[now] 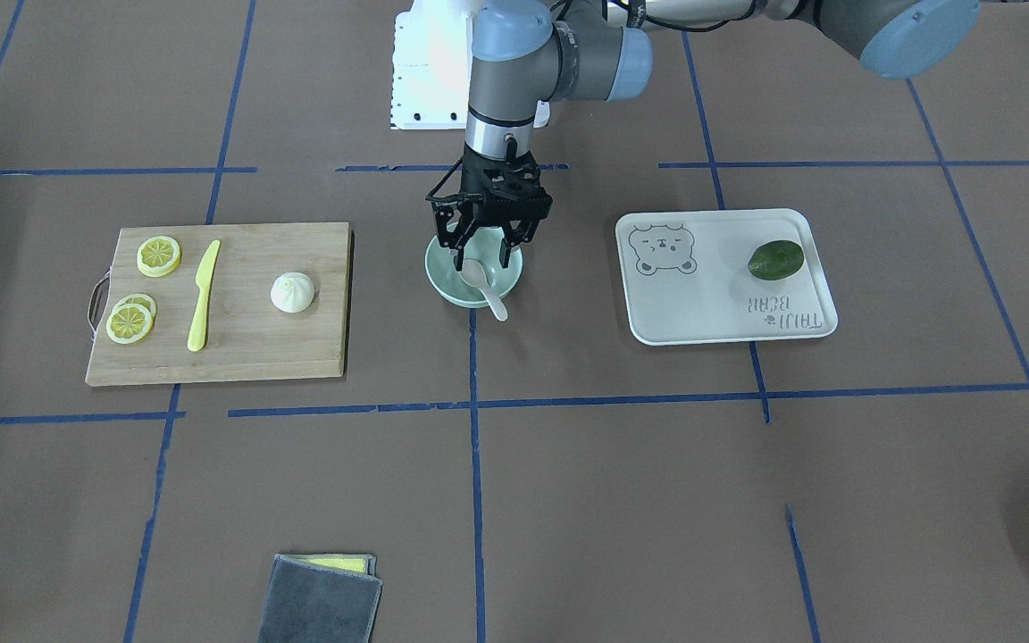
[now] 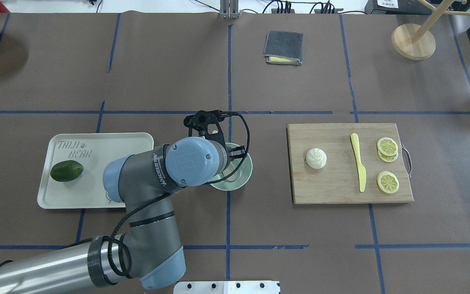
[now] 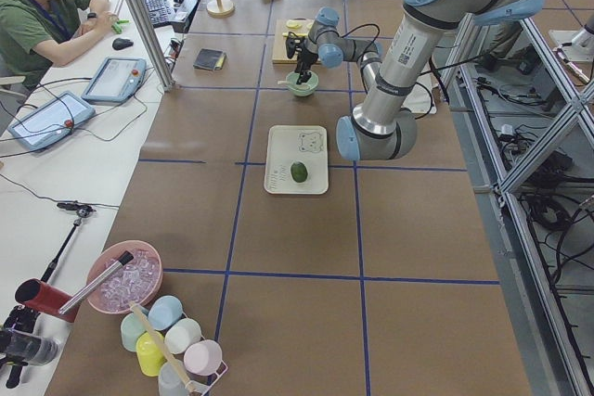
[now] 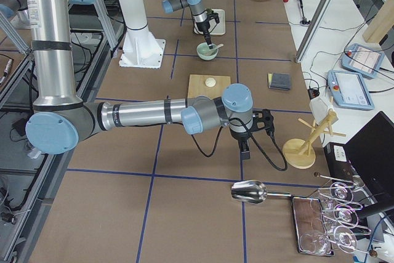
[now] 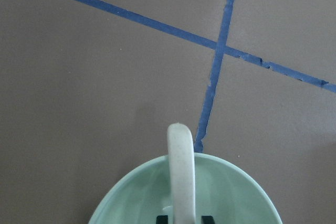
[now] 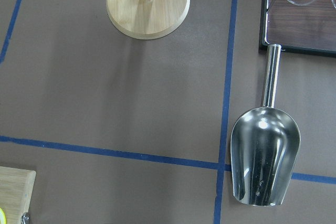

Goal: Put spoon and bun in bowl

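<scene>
The mint-green bowl (image 1: 436,273) stands at the table's middle. The off-white spoon (image 1: 489,290) lies in it, scoop inside and handle over the near rim. My left gripper (image 1: 481,257) hangs just above the bowl, open, with a finger on each side of the spoon. In the left wrist view the spoon handle (image 5: 181,171) runs between the fingertips over the bowl (image 5: 236,192). The white bun (image 1: 292,292) sits on the wooden cutting board (image 1: 238,348). My right gripper (image 4: 245,151) is far off near the table's end; I cannot tell whether it is open or shut.
On the board lie a yellow knife (image 1: 203,295) and lemon slices (image 1: 159,255). A white tray (image 1: 711,313) holds a green fruit (image 1: 775,259). A grey cloth (image 1: 322,598) lies near the front edge. A metal scoop (image 6: 265,161) and a wooden stand (image 6: 148,3) are below the right wrist.
</scene>
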Motion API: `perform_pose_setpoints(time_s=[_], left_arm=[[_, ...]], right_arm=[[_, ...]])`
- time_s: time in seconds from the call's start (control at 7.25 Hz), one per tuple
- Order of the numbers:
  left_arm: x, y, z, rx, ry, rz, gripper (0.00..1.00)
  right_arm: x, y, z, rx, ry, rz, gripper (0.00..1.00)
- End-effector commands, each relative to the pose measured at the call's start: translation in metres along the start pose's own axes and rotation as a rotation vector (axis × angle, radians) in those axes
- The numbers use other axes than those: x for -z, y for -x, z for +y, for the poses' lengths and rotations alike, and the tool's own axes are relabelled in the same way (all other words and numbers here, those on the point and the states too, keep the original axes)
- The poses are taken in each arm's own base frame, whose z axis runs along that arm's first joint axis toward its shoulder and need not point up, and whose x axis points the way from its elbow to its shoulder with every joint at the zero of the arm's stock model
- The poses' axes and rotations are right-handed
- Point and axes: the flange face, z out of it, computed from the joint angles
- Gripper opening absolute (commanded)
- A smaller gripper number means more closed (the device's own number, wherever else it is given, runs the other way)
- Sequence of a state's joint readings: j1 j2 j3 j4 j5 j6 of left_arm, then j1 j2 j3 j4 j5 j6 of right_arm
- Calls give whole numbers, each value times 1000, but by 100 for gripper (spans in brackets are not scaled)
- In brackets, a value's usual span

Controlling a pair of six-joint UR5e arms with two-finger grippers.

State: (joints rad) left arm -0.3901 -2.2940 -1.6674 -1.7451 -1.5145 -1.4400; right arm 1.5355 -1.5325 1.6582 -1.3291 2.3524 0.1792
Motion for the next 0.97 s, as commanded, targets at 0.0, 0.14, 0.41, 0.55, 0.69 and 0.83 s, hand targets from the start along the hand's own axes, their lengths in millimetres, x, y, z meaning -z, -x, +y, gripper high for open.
perform_pose_setpoints(time_s=[0.0,0.14,0.41,0.55,0.69,0.83], left_arm=[[29,73,-67,-271,24,-1,100],[45,117,-107,-414,-7,-29,100],[72,211,-196,-668,-15,-112,100],[92,263,-239,-702,13,-126,100],[102,336,-260,-588,137,-72,100],[118,399,-274,-473,198,-48,100]], right_arm=[[-1,8,-1,18,0,-16,100],[-1,15,-2,30,-1,-23,100],[-1,48,-8,128,-41,-50,100],[-3,65,-8,177,-69,-102,100],[4,77,-7,171,-87,-154,100],[11,94,-7,155,-94,-177,100]])
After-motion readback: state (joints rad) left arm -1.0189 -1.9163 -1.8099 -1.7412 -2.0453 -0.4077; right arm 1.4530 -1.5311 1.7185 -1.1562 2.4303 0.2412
